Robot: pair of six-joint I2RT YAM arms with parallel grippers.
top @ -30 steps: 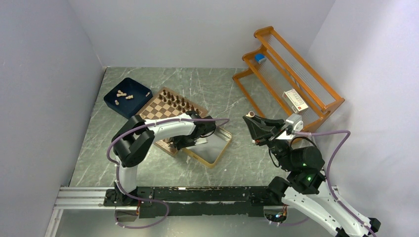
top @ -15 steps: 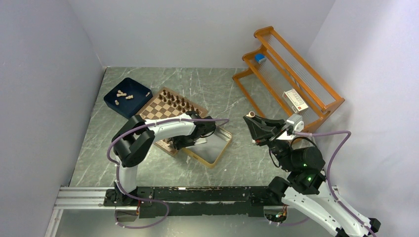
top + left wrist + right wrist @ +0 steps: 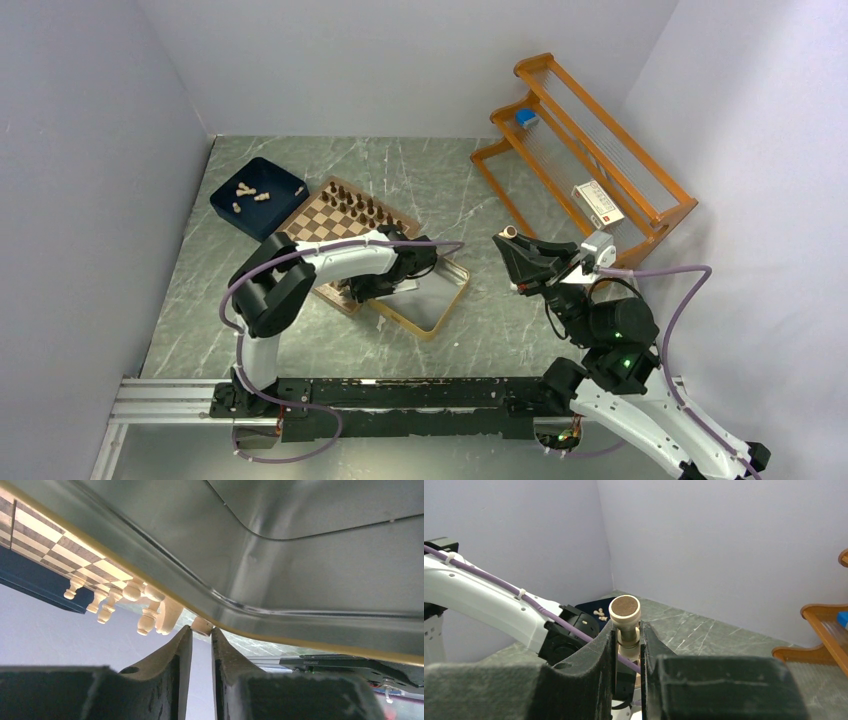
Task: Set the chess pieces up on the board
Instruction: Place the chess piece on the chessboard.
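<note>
The right gripper (image 3: 627, 628) clamps a pale piece (image 3: 625, 611) by its waist, well right of the board (image 3: 316, 222); it looks like light, hard, slippery wood. The left gripper (image 3: 201, 630) is at the board's near edge; I cannot tell if it grips a second piece (image 3: 202, 625).

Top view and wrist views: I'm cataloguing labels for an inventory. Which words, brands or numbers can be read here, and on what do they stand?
No text here can be read.
White and red box on the orange rack: some print, too small to read.
Black bar in the left wrist view: a tiny pale marking, too blurred to read.
Board, chess pieces, tin, navy tray: no lettering visible.
</note>
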